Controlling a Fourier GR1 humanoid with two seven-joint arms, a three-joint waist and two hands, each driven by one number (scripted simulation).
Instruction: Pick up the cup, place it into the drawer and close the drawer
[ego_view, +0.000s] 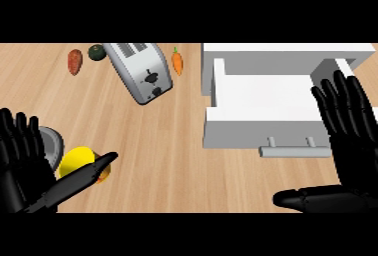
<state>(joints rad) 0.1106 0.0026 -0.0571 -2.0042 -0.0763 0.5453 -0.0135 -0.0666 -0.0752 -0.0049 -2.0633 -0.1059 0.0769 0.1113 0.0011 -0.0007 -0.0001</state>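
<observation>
Lying near the near left corner of the counter (162, 150), the yellow cup (76, 161) is seen outside the drawer (251, 127) and well apart from it. The left hand (22, 175) is held just beside the cup, its fingers straight and spread, with nothing gripped. Its thumb is stretched across the cup's near side; whether contact is made cannot be told. A grey dish (50, 142) is partly hidden behind that hand at the left edge.

The white drawer is shown pulled open by the right edge, its bar handle (295, 150) turned toward the near edge. The right hand (353, 150) is seen at the right edge, over the drawer's right side, its fingers straight and pointed toward the far edge. Its thumb is stretched leftward, nearer than the handle, and nothing is held.

Toward the far edge, a silver toaster (140, 72) is set at a slant. A carrot (177, 61) is placed just beside it on the right. An avocado (97, 52) and a sweet potato (74, 61) are seen on its left, closer to the far left corner.
</observation>
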